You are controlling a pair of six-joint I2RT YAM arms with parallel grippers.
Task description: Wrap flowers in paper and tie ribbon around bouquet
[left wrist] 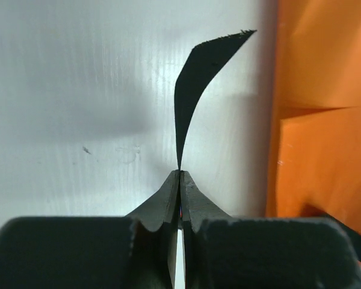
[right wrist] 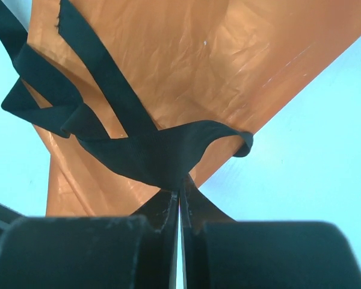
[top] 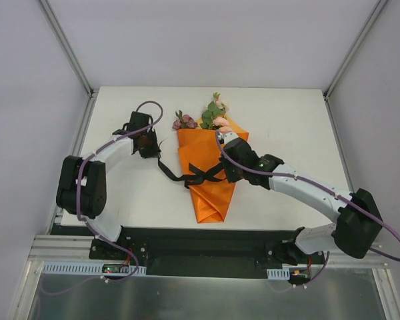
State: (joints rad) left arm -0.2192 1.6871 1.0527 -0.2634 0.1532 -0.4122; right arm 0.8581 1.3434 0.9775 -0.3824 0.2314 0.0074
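Bouquet [top: 207, 190] lies mid-worktop [top: 287, 133], ribbon [right wrist: 150, 156] crossed loosely round its waist. Left end effector [left wrist: 179, 177] is pinched fully shut on one ribbon end. Right end effector [right wrist: 179, 195] is shut on the ribbon beside the bouquet. Risk: the thin end slips free, or an uneven pull drags the bouquet.

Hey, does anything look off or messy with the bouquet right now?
Nothing is spilled or torn. The ribbon around the bouquet is a slack, lopsided tangle rather than a snug bow; the left gripper and right gripper each pinch part of it.
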